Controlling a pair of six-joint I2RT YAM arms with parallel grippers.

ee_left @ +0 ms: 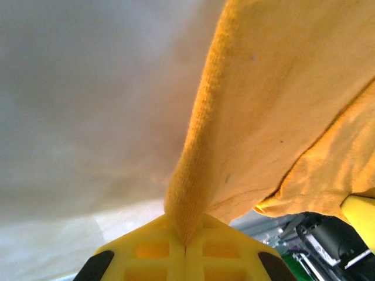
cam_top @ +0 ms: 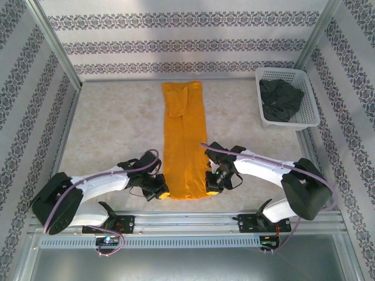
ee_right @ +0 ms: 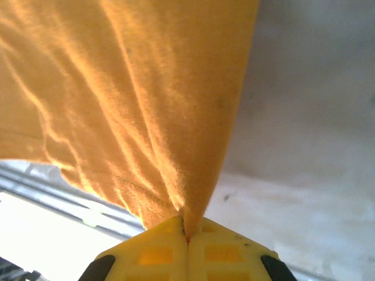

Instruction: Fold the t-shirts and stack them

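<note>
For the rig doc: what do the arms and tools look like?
Left arm and right arm: white shells, black joint housings, a lilac cable along each. Left tool and right tool: yellow moulded fingers with square recesses, black corners.

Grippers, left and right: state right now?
Left gripper: shut on the orange-yellow t-shirt, at its near left corner.
Right gripper: shut on the same shirt, at its near right corner.

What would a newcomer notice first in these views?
The bright orange-yellow t-shirt, folded into a long narrow strip down the middle of the table, stands out. The left gripper and right gripper are each shut on one of its near corners. At the far right, a dark charcoal t-shirt lies crumpled in a white lattice basket.
</note>
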